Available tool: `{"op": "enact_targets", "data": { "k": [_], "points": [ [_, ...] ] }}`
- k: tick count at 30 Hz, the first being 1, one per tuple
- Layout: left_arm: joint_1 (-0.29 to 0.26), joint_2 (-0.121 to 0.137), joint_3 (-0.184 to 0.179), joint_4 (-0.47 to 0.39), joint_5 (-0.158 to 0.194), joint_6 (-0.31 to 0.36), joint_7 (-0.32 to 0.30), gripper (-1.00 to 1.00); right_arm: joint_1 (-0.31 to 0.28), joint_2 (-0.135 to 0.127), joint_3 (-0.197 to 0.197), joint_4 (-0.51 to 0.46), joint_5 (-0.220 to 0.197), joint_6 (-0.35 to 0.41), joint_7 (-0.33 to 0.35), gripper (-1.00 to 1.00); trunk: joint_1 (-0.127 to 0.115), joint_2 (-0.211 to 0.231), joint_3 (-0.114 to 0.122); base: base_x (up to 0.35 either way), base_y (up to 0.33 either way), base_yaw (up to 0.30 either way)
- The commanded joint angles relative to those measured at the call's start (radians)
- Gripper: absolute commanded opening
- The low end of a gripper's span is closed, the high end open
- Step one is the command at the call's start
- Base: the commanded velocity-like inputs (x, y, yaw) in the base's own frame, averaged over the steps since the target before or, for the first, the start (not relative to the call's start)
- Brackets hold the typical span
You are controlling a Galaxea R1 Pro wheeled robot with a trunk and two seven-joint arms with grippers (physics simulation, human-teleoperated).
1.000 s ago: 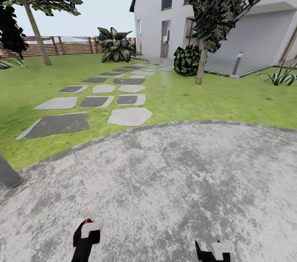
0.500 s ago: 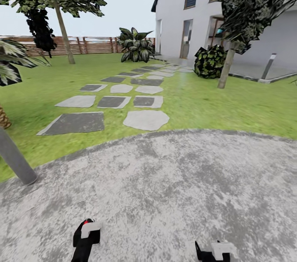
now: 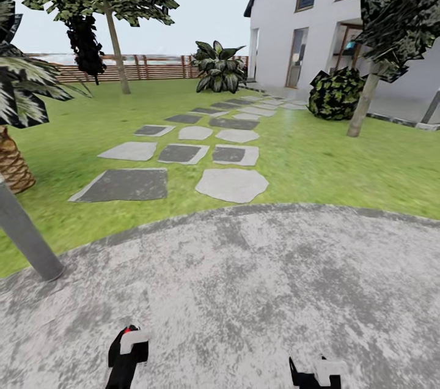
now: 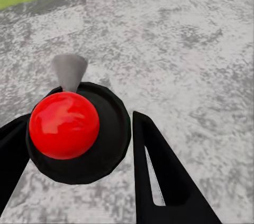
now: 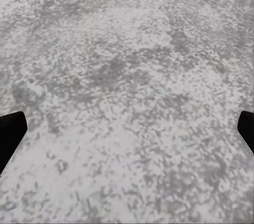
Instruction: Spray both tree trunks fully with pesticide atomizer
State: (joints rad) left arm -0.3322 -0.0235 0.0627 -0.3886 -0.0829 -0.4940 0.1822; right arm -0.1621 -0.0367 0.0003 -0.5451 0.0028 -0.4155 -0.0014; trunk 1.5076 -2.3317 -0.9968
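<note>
You stand on a grey gravel pad [image 3: 256, 291] at the lawn's [image 3: 330, 163] edge, stepping stones [image 3: 232, 184] leading toward the house [image 3: 287, 22]. Your left gripper [image 4: 74, 145] is clamped on the atomizer [image 4: 79, 134], a black body with a red ball on top and a grey nozzle, held low over the gravel. Your right gripper [image 5: 127, 134] holds nothing, jaws spread wide (their tips at the frame edges). One tree [image 3: 116, 49] stands far left by the fence [image 3: 153, 68]; the other tree's trunk [image 3: 363, 104] rises right, beside a bush [image 3: 336, 92]. A palm [image 3: 12, 156] and a grey post [image 3: 27, 236] are near left.
</note>
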Motion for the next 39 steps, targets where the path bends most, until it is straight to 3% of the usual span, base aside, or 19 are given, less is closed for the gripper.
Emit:
{"op": "enact_targets", "data": {
  "k": [1,19,39],
  "points": [
    [-0.001,-0.001,0.006,0.003,-0.009,-0.003,0.002,-1.00,0.000,0.000,0.000,0.001,0.000,-0.003,0.000,1.00,0.000,0.000,-0.001,0.339,0.000,0.005],
    [-0.001,-0.001,0.006,0.020,-0.010,-0.004,0.002,-1.00,0.000,-0.001,-0.002,0.001,0.000,-0.003,-0.002,1.00,0.000,0.000,-0.001,0.336,-0.078,0.162],
    [-0.001,-0.001,0.009,0.020,-0.009,-0.003,0.002,-1.00,0.000,-0.001,0.001,-0.004,0.001,-0.002,0.003,1.00,0.000,0.000,-0.001,0.330,-0.111,0.008]
  ]
}}
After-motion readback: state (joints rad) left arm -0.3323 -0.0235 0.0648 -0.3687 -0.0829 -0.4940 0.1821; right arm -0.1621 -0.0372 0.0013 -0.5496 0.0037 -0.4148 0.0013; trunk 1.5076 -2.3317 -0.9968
